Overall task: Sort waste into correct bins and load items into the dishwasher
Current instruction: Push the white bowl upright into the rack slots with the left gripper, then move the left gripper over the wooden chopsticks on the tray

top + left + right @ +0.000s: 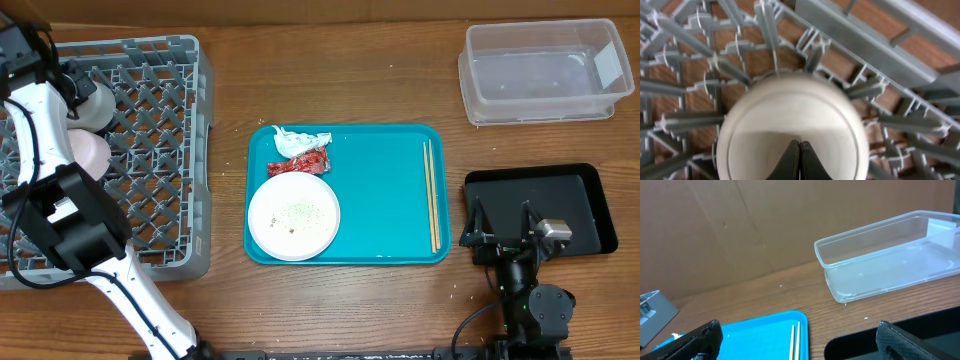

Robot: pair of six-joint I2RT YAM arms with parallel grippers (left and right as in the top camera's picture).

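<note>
Left gripper (pixel 800 160), fingers together, hung over a pale round bowl (pixel 790 115) in the grey lattice plastic dish rack (pixel 867 50), far-left corner. Right gripper (pixel 502 220), fingers apart, sat at the near edge, the nearer arm to the thin light-wood chopsticks (pixel 431 195), which lay just leftward, long axis far-to-near.

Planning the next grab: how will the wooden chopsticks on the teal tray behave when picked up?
The chopsticks look thin and straight, so probably stiff and light. Lying flat, side by side on the smooth teal tray, they may slide or roll apart if nudged and be hard to pinch.
</note>
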